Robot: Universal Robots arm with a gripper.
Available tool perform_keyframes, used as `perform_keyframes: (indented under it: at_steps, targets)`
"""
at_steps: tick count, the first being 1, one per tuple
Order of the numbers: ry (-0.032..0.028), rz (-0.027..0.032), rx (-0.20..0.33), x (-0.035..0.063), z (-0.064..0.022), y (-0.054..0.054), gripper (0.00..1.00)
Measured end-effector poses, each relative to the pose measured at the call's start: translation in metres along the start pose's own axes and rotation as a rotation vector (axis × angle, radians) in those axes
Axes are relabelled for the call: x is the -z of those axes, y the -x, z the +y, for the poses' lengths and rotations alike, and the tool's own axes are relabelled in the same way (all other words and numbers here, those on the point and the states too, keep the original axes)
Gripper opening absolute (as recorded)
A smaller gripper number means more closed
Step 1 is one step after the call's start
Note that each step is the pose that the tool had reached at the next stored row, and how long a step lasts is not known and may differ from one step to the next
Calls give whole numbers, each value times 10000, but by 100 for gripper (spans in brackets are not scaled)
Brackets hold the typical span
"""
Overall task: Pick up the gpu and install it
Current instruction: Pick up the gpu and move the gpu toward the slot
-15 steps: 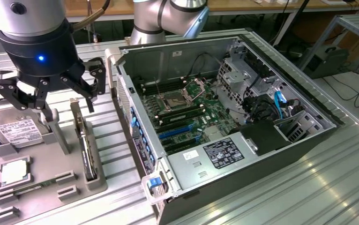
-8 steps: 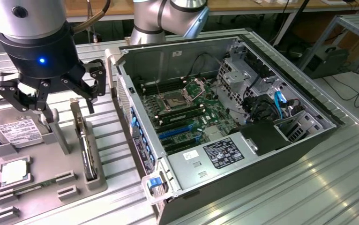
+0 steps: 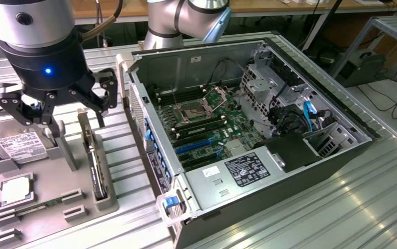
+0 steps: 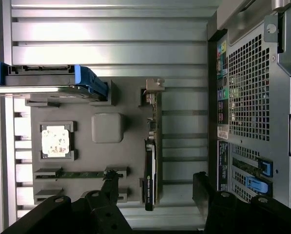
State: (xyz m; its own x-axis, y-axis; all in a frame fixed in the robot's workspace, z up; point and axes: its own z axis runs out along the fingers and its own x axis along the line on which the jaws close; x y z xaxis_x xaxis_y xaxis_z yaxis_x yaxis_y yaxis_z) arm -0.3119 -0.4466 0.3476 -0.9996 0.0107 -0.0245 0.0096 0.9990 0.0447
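Note:
The gpu (image 3: 93,161) is a thin black card standing on edge in a slot of the grey holder tray (image 3: 46,176), at the exterior view's left. In the wrist view the gpu (image 4: 150,170) runs as a narrow dark slab, with its silvery end bracket (image 4: 154,88) at one end. My gripper (image 3: 75,126) hangs open a little above the card's middle and touches nothing. Seen from the wrist, the gripper (image 4: 155,179) has one dark finger on each side of the card, with wide gaps.
The open computer case (image 3: 254,129) lies beside the tray with its motherboard and blue slots (image 3: 198,148) exposed; its perforated rear panel (image 4: 252,97) is close to the gpu. The tray also holds a silver hard drive (image 3: 15,142), a square chip (image 3: 15,189) and a memory stick (image 4: 82,173).

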Motion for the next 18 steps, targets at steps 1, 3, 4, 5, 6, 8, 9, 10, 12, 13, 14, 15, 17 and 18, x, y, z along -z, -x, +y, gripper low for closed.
perform_keyframes:
  at_steps: [1,3,4,5,6,8,9,10,12,13,14,15,17,18]
  targets:
    - [0,0,0,-4,0,0,72]
    - [0,-1,0,-12,-1,0,72]
    - [0,0,0,-16,-1,0,72]
    - [0,-1,0,-20,-1,0,72]
    - [0,-1,0,-24,-2,0,72]
    - [0,0,0,-32,-2,-1,72]
    - [0,-1,0,-36,-2,-1,72]
    - [0,-1,0,-40,-2,-1,72]
    - [0,0,0,-48,-3,-1,72]
    - [0,0,0,-52,-3,-1,72]
    - [0,-1,0,-56,-3,-1,72]
    - [0,0,0,-59,-3,-2,72]
    - [0,-1,0,-66,-3,-2,72]
    - [0,0,0,-70,-4,-2,72]
